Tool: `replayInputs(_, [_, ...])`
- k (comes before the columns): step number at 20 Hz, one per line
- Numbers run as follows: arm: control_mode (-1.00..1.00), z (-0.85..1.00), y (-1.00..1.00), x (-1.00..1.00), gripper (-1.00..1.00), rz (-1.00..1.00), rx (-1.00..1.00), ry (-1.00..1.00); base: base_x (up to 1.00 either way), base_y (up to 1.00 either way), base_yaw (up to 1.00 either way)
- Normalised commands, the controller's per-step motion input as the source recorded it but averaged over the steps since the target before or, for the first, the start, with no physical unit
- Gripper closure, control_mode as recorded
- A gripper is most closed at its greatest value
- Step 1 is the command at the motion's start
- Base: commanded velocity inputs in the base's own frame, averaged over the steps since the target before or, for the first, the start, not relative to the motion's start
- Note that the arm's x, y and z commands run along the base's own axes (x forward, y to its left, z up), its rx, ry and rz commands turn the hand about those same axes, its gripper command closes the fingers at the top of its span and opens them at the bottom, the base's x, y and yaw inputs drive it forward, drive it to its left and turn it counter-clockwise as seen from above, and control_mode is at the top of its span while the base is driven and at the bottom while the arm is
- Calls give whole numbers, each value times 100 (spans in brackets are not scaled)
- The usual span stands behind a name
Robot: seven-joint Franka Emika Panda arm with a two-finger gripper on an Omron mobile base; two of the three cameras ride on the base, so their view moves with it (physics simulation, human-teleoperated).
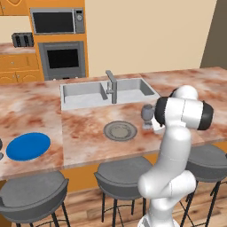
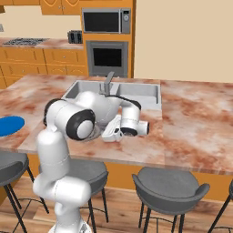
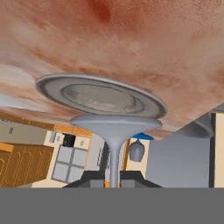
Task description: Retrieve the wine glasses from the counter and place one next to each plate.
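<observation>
A dark grey-blue wine glass [image 1: 146, 113] stands upright just right of the grey ringed plate [image 1: 120, 130] on the marbled counter [image 1: 35, 111]. My gripper [image 3: 112, 178] is shut on its stem, and in the hand view, which is rolled upside down, the round foot [image 3: 115, 122] sits close to the grey plate [image 3: 100, 94]. I cannot tell if the foot touches the stone. In the right base view my hand [image 2: 110, 133] reaches low behind the arm. The blue plate [image 1: 29, 146] lies far left, with a second wine glass [image 3: 137, 150] beside it in the hand view.
A steel sink with faucet [image 1: 111, 87] is set into the counter behind the grey plate. Grey stools [image 1: 119, 175] line the near edge. An oven and microwave [image 1: 57, 20] stand in the orange cabinets at the back.
</observation>
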Motion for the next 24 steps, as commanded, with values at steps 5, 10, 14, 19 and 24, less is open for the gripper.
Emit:
replayInputs(5, [-100, -19, 0, 6, 100, 0, 0, 0, 0, 0, 0])
replayInputs(10, [-100, -23, 3, 17, 100, 0, 0, 0, 0, 0, 0])
replayInputs(14, [-100, -21, 5, 23, 100, 0, 2, 0, 0, 0, 0])
replayInputs(19, [-100, -12, 0, 24, 100, 0, 2, 0, 0, 0, 0])
replayInputs(24, [-100, -2, 0, 23, 100, 0, 0, 0, 0, 0, 0])
